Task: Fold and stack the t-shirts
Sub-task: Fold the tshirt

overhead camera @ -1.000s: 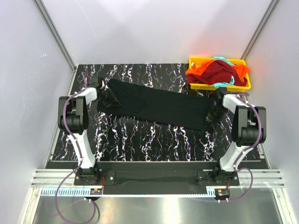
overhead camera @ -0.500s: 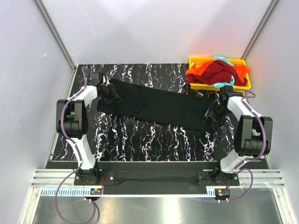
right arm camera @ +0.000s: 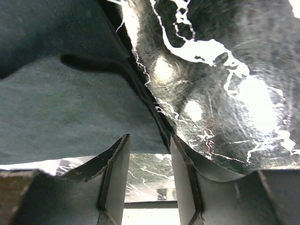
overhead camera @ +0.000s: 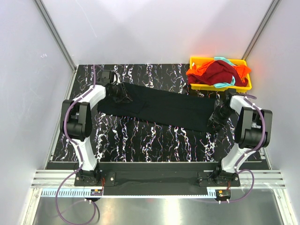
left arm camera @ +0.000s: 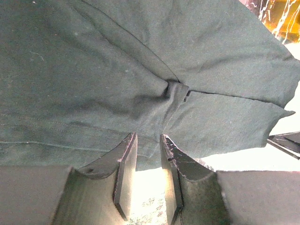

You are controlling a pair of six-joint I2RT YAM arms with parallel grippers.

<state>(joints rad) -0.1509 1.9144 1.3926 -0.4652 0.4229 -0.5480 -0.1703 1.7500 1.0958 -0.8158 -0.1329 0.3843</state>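
The black t-shirt (overhead camera: 159, 105) lies stretched in a long band across the marbled table, from back left to right. My left gripper (overhead camera: 118, 95) is at its back-left end, jaws a little apart above the black t-shirt (left arm camera: 93, 70), holding nothing, as the left gripper (left arm camera: 148, 137) view shows. My right gripper (overhead camera: 216, 116) is at the right end. There the black t-shirt (right arm camera: 61, 108) corner lies below the open right gripper (right arm camera: 150, 138) fingertips, flat on the table. The dark red t-shirt (overhead camera: 219, 71), orange t-shirt (overhead camera: 199, 74) and teal t-shirt (overhead camera: 226, 84) lie heaped together.
The heap sits in a yellow tray (overhead camera: 194, 60) at the table's back right corner, just behind my right arm. White walls close in the table on the left, back and right. Bare marbled table (overhead camera: 154, 140) lies in front of the shirt.
My left gripper has moved back and to the right, over the shirt, which lies as before. My right gripper has shifted slightly right and nearer at the shirt's right end.
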